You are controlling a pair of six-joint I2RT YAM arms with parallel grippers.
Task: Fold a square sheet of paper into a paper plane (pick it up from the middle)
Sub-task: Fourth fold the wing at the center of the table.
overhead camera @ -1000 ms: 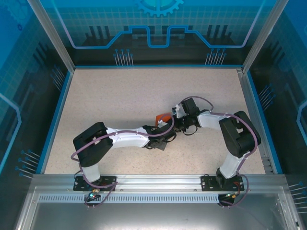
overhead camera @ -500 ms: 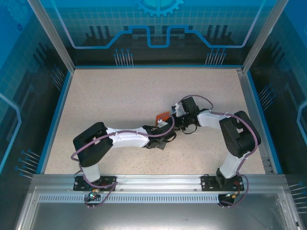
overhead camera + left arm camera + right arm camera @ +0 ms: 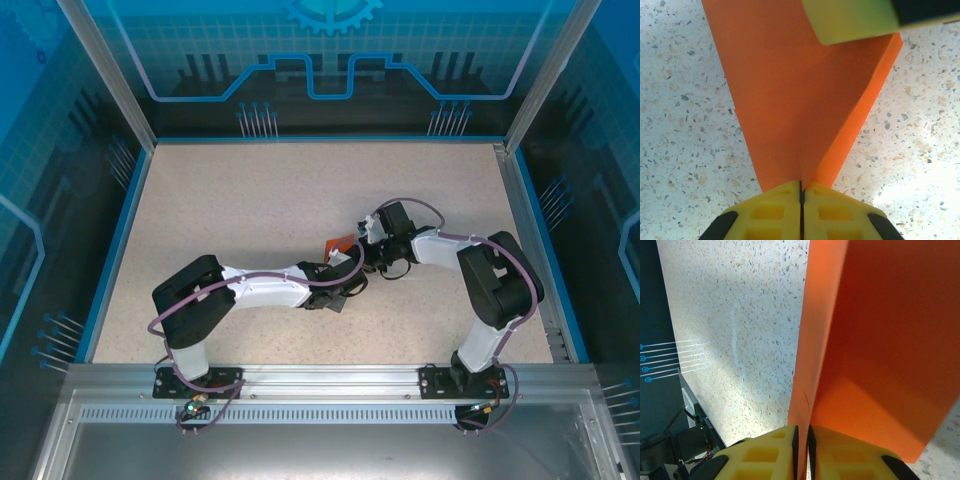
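From above, two arms reach toward each other and meet near the middle of the speckled tabletop point(image 3: 250, 200). The left arm point(image 3: 265, 288) comes in from the left and the right arm point(image 3: 440, 250) from the right. A small bit of orange paper point(image 3: 338, 244) peeks out where their tips meet. It is too small here to see how the jaws stand.

In the left wrist view, two yellow fingers point(image 3: 775, 210) sit at the bottom, pressed together with only a thin dark line between them. The narrow end of the orange paper point(image 3: 800, 90) goes right into that line, so the left jaws are closed on the paper. The paper gets wider toward the top. A crease runs up from the jaws, and the right side has a folded flap with a brighter edge. At the top, a yellow finger point(image 3: 850, 20) of the right arm lies over the wide end. The tabletop point(image 3: 680, 125) shows on both sides. I cannot tell if the paper touches it.

In the right wrist view, two yellow fingers point(image 3: 760, 455) sit at the bottom, very close together. The thin edge of the orange paper point(image 3: 870, 340) sits in the narrow gap, but the right jaws are not yet closed on the paper. The paper runs up from the jaws to the top of the picture. The tabletop point(image 3: 735, 315) is on the left, with a dark blue wall point(image 3: 655, 315) past it.
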